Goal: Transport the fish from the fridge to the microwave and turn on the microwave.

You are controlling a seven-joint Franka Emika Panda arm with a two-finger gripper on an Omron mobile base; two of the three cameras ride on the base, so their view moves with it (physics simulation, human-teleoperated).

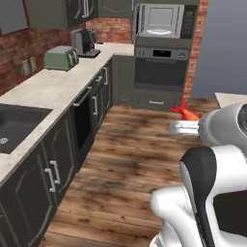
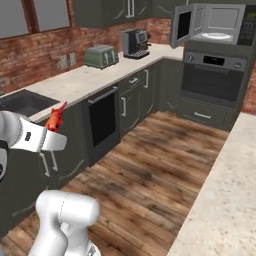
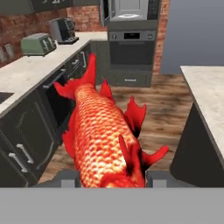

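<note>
Microwave (image 1: 164, 21): built in above the oven (image 1: 160, 67) at the far wall, door swung open.
Fish (image 3: 103, 135): clamped between the fingers, tail pointing away from the hand, carried in the air above the wood floor (image 1: 130, 164).
Pincer (image 3: 111, 179): closed on the fish.

Pincer (image 3: 112, 178) clamped, arm level, forward.

The fish (image 3: 105, 140) has its head end cut off at the hand view's bottom, and the microwave (image 2: 212, 25) panel's digits seem too small to read.
</note>
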